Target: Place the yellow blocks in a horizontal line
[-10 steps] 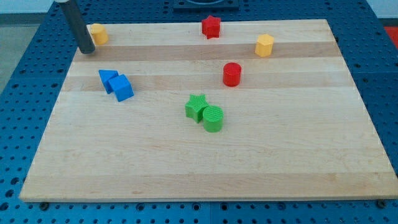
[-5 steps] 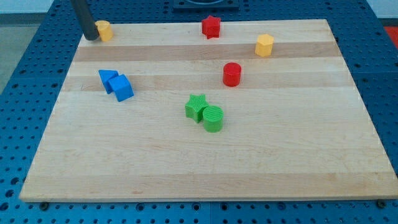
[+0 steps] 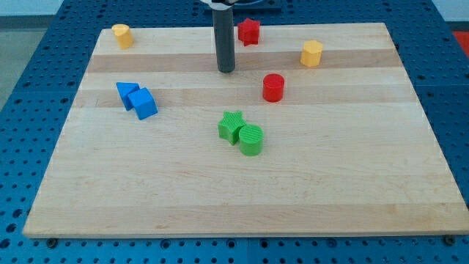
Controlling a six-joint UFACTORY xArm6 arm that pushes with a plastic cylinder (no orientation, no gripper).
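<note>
my tip [image 3: 226, 70] jumped from left yellow block [image 3: 121, 35] at desk [image 3: 330, 183] top-left corner to just below-left of red star [image 3: 249, 31]. no jaws on rod. yellow hexagon [image 3: 311, 53] well right of star, slightly lower than left yellow; line unfinished.

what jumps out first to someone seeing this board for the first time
The dark rod stands upright near the view's top centre, my tip on bare wood below-left of the red star. Two yellow blocks lie far apart along the top: one at the left corner, one at the right.
</note>
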